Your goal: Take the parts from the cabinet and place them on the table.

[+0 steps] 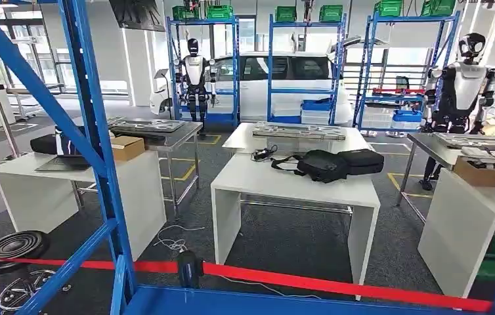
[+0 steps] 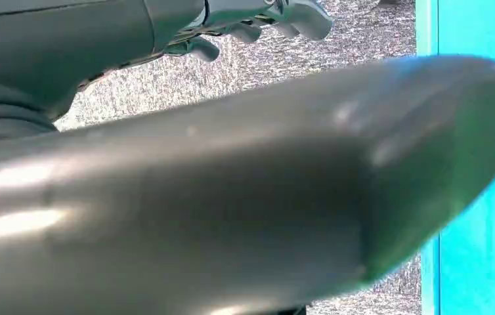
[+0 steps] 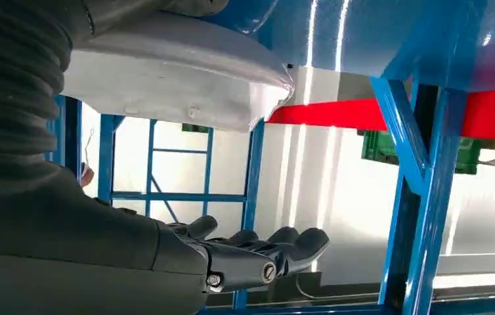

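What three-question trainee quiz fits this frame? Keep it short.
1. True or false: the right hand is holding a part.
2. What lies on the middle white table? A: black bags. B: a helmet. C: a toolbox.
3. What colour is the barrier tape stretched across just beyond the blue rack frame?

Key: 1 false, the fingers are out and hold nothing. 2 A. 3 red.
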Tool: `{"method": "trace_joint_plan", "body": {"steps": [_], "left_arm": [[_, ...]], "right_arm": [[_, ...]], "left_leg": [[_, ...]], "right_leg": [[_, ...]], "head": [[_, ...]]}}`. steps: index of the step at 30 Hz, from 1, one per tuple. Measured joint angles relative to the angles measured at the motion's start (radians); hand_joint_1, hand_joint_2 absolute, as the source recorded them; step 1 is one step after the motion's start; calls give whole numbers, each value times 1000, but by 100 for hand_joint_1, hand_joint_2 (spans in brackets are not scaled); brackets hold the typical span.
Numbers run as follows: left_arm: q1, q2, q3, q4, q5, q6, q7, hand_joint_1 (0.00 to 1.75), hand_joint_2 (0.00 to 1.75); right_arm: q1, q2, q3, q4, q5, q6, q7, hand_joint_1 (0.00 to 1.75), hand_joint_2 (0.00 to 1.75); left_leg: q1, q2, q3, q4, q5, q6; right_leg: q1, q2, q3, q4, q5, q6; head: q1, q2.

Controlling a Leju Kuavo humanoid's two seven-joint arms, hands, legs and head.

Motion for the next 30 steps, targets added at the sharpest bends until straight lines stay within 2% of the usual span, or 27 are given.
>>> {"method": "trace_joint_plan", "body": {"steps": [3,4,5,8,10,15,19,20,30], "left_arm": [[0,0,0,0,0,0,0,0,0],[0,0,0,0,0,0,0,0,0],[0,0,0,0,0,0,1,0,0],[0,0,0,0,0,0,4,0,0],[0,0,0,0,0,0,6,0,0],[0,0,0,0,-1,9,23,0,0],[0,0,0,0,-1,16,38,0,0],[0,0,0,0,-1,18,40,0,0],[0,2,0,0,0,30,51,0,0]], "right_arm": [[0,0,-2,0,0,0,0,0,175],[0,0,-3,0,0,0,-2,145,175],[0,0,-5,0,0,0,-5,166,175],[6,0,-17,0,-3,0,-16,162,175],[8,0,-22,0,-5,0,-18,175,175],[10,-3,-32,0,-5,-3,-22,168,175],[9,-5,-44,0,0,-5,-32,175,175],[9,-5,-44,0,0,-5,-32,171,175],[-32,-4,-40,0,3,22,-13,175,175]], "left_leg": [[0,0,0,0,0,0],[0,0,0,0,0,0],[0,0,0,0,0,0],[0,0,0,0,0,0],[0,0,0,0,0,0],[0,0,0,0,0,0],[0,0,-1,0,0,0],[0,0,-1,0,0,0],[0,-1,-1,0,0,0]], "right_leg": [[0,0,0,0,0,0],[0,0,0,0,0,0],[0,0,0,0,0,0],[0,0,0,0,0,0],[0,0,0,0,0,0],[0,0,-1,0,0,0],[0,0,0,0,-1,1],[0,0,0,0,-1,1],[0,0,0,0,-1,1]], "head": [[0,0],[0,0],[0,0],[0,0],[0,0],[0,0],[0,0],[0,0],[0,0]]}}
